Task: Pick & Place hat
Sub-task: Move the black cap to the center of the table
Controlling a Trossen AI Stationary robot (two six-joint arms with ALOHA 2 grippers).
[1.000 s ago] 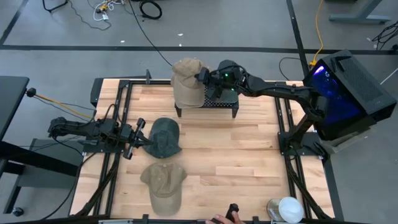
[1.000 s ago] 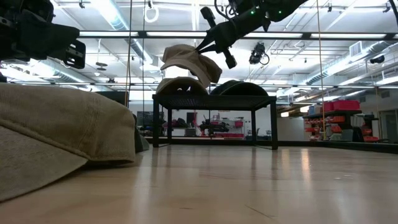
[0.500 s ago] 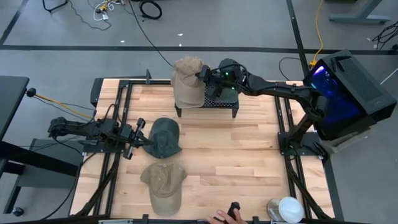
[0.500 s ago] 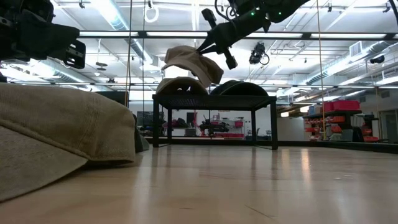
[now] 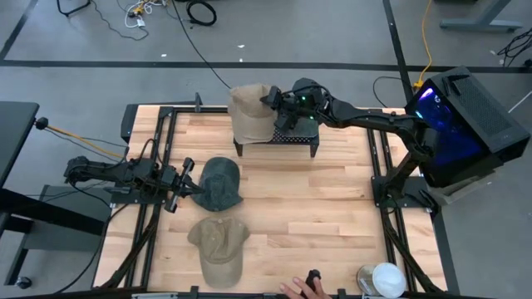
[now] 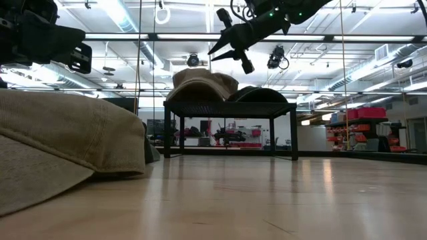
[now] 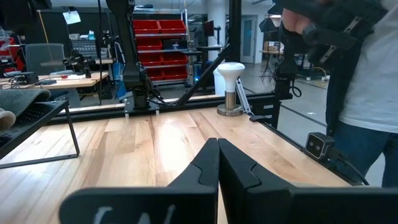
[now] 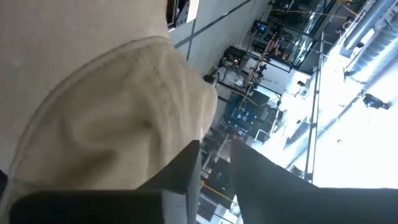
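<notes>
Grey concrete floor [image 5: 332,33] spreads around the wooden table [image 5: 332,199], with loose cables [image 5: 195,12] trailing across it. Long ceiling lights [image 6: 127,17] glow overhead among pipes, and shelves of red bins [image 7: 155,28] stand behind a cluttered workbench [image 7: 56,78].

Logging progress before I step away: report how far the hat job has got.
Done: a tan hat lies on the black rack, beside a dark hat. In hand: nothing; the right gripper hangs just above the tan hat, jaws parted and empty. Left: the green hat and another tan hat lie on the table; the left gripper waits shut beside the green one.
</notes>
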